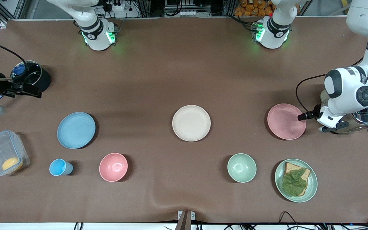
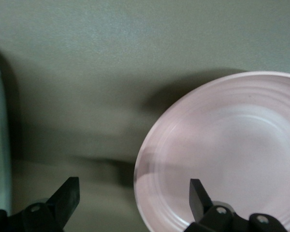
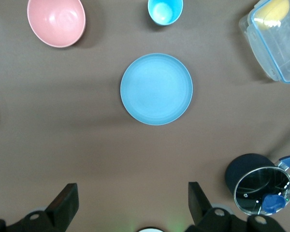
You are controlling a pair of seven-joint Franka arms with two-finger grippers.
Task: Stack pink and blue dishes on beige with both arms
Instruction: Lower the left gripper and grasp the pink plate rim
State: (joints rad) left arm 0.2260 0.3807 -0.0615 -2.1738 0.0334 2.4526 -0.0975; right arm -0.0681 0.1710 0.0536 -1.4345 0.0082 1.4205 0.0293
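Observation:
The beige plate (image 1: 191,123) lies mid-table. Toward the left arm's end lies the pink plate (image 1: 286,121), and my left gripper (image 1: 302,117) sits low at its rim. In the left wrist view that gripper (image 2: 133,188) is open and straddles the rim of the pink plate (image 2: 227,154), one finger over the plate and one over the table. The blue plate (image 1: 76,130) lies toward the right arm's end. My right gripper (image 3: 133,203) is open and empty, high over the table near its own base, with the blue plate (image 3: 156,89) well below it. It is in the front view.
Nearer the front camera stand a blue cup (image 1: 59,167), pink bowl (image 1: 113,167), green bowl (image 1: 241,167) and green plate with bread and a leaf (image 1: 295,180). A clear container (image 1: 5,156) and lidded black pot (image 1: 30,78) stand at the right arm's end, a toaster (image 1: 367,116) beside the left gripper.

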